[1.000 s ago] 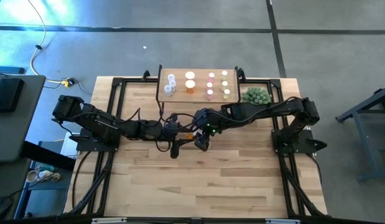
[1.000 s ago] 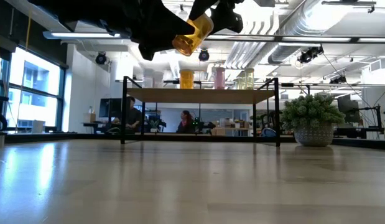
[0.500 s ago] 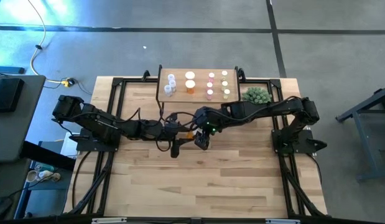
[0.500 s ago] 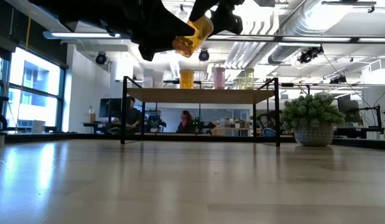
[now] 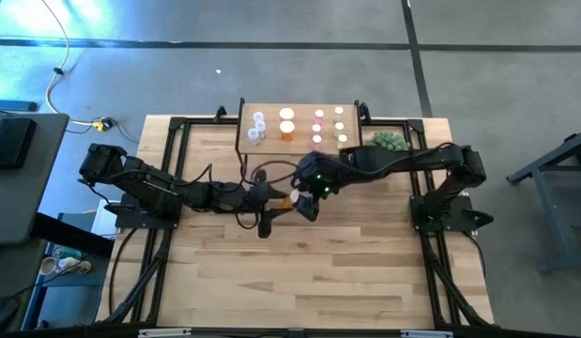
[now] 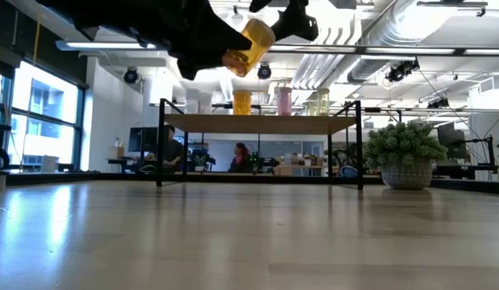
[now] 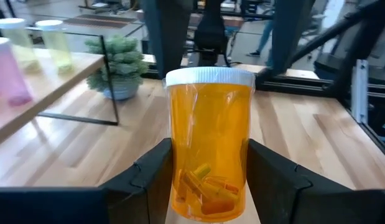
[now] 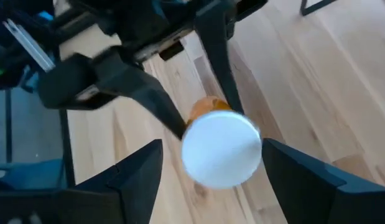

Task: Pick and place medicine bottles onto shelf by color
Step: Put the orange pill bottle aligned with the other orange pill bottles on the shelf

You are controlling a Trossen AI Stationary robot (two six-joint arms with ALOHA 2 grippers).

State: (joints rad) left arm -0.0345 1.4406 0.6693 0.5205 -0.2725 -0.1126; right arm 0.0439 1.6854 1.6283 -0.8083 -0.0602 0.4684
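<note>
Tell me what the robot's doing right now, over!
Left gripper clamped on orange bottle, held above table. Right gripper open around its white cap, not gripping. Shelf ahead, nothing blocking.

A light-wood table (image 5: 271, 272) framed by black rails carries a small raised shelf (image 5: 299, 110) at its far edge, standing on thin black legs. On the shelf stand medicine bottles (image 5: 316, 130) grouped by colour: white ones at the left, orange next, then pink, then pale yellow-green at the right; their exact count is hard to tell from above. Just beside the shelf's right end, a small green plant (image 6: 406, 156) in a pale pot sits on the table.
</note>
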